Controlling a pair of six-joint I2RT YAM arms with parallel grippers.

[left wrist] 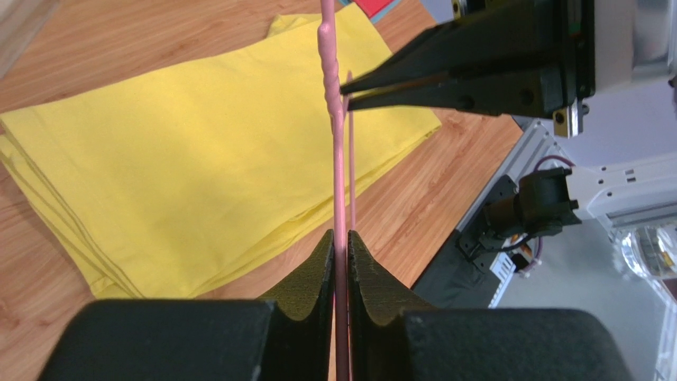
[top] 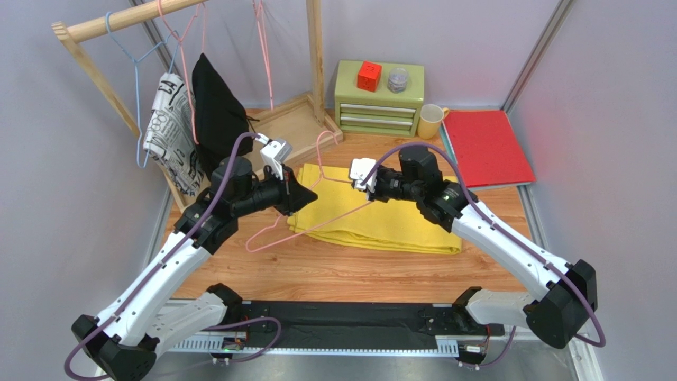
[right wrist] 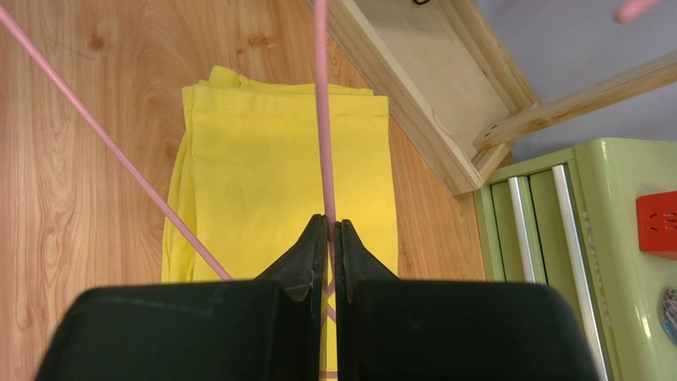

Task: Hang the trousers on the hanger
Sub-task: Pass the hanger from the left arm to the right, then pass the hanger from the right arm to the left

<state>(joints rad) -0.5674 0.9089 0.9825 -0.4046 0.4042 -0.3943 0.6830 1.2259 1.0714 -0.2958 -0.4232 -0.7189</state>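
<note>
The yellow trousers [top: 389, 222] lie folded flat on the wooden table. A pink wire hanger [top: 320, 159] is held well above their left end, its hook pointing to the back. My left gripper [top: 306, 197] is shut on one wire of the hanger; in the left wrist view the wire [left wrist: 337, 159] runs between the shut fingers [left wrist: 340, 238] over the trousers [left wrist: 183, 159]. My right gripper [top: 359, 176] is shut on another wire near the hook; in the right wrist view it [right wrist: 328, 224] pinches the wire [right wrist: 320, 103] above the trousers [right wrist: 262, 182]. The two grippers face each other closely.
A wooden rack [top: 119, 20] at the back left carries a light blue hanger [top: 137, 87], a patterned garment [top: 171, 127], a black garment [top: 214, 111] and more pink hangers [top: 262, 55]. A wooden tray [top: 294, 119], green drawer box [top: 380, 99], yellow mug [top: 430, 121] and red folder [top: 486, 147] stand behind.
</note>
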